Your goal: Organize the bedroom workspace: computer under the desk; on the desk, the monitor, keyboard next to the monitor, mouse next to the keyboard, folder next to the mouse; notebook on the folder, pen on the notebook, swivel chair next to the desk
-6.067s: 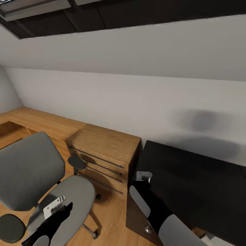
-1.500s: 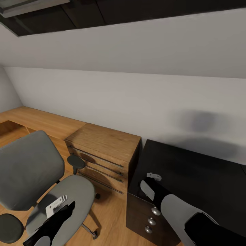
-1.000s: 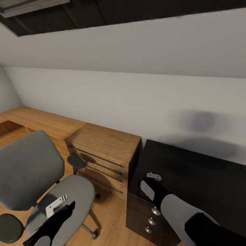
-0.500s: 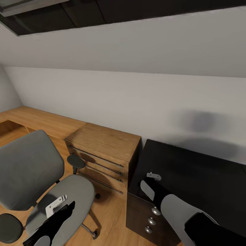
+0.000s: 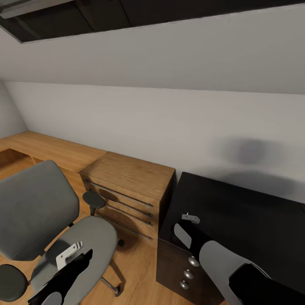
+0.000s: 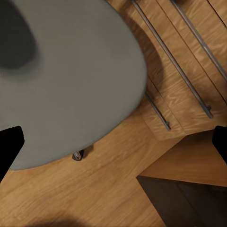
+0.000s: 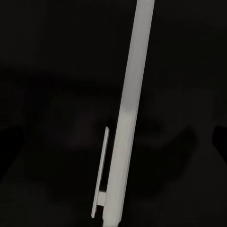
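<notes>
The swivel chair (image 5: 42, 212) stands on the floor left of the desk (image 5: 245, 220), its grey seat (image 6: 71, 71) bare. My left gripper (image 5: 78, 259) hovers open above that seat, fingers wide apart in the left wrist view (image 6: 113, 142). My right gripper (image 5: 189, 221) hangs over the desk's near left corner. In the right wrist view the white pen (image 7: 130, 113) lies on the black desktop (image 7: 47, 71), with my right gripper (image 7: 113, 137) open around it and not touching it. The computer, monitor, keyboard, mouse, folder and notebook are out of view.
A wooden chest of drawers (image 5: 131, 186) stands between chair and desk, against the white wall. The desk's black drawer unit with silver knobs (image 5: 193, 262) faces me under the right arm. A low wooden ledge (image 5: 46, 148) runs along the wall at left. Wooden floor (image 6: 94, 189) lies below the chair.
Since six seconds ago my right arm has reached farther out and its gripper shifted slightly right over the desk corner. Over the last second and a half nothing has visibly moved.
</notes>
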`<state>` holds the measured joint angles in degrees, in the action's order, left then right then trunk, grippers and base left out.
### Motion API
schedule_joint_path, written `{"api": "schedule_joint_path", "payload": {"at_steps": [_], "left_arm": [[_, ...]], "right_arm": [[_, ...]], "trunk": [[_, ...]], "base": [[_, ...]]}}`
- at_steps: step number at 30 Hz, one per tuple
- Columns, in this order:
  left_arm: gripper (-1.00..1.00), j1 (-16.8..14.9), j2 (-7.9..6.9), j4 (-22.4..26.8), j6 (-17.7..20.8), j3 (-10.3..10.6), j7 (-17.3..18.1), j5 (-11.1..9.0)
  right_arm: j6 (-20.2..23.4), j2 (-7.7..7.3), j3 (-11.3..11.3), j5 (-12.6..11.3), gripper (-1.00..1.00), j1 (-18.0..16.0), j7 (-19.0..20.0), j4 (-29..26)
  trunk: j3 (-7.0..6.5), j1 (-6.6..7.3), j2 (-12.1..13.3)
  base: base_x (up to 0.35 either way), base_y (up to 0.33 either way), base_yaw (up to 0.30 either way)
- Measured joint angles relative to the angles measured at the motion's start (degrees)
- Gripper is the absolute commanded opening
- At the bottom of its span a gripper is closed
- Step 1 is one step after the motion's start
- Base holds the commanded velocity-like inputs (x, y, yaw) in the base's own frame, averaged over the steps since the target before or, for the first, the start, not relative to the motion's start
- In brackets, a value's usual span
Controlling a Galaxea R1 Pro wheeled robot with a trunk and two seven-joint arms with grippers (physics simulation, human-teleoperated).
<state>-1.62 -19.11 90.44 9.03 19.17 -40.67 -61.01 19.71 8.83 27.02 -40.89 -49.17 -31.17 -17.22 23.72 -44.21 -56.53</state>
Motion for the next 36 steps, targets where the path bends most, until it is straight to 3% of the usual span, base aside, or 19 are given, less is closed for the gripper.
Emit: {"api": "schedule_joint_path", "payload": {"at_steps": [18, 23, 36], "left_arm": [[1.00, 0.00, 0.00, 0.00, 0.00, -0.01, 0.00, 0.00], [1.00, 0.07, 1.46, -0.37, -0.04, -0.08, -0.17, 0.05], [1.00, 0.09, 1.58, -0.35, 0.03, -0.02, -0.17, 0.01]], "right_arm": [[-0.02, 0.00, 0.01, 0.00, 1.00, 0.00, 0.07, 0.00], [-0.09, -0.04, 0.22, 0.29, 1.00, -0.26, -1.24, -1.62], [-0.18, -0.21, 0.25, 0.36, 1.00, -0.26, 0.23, -2.01]], "trunk": [[0.00, 0.00, 0.00], [0.00, 0.00, 0.00], [0.00, 0.00, 0.00]], "base": [[0.000, 0.000, 0.000], [0.000, 0.000, 0.000], [0.000, 0.000, 0.000]]}}
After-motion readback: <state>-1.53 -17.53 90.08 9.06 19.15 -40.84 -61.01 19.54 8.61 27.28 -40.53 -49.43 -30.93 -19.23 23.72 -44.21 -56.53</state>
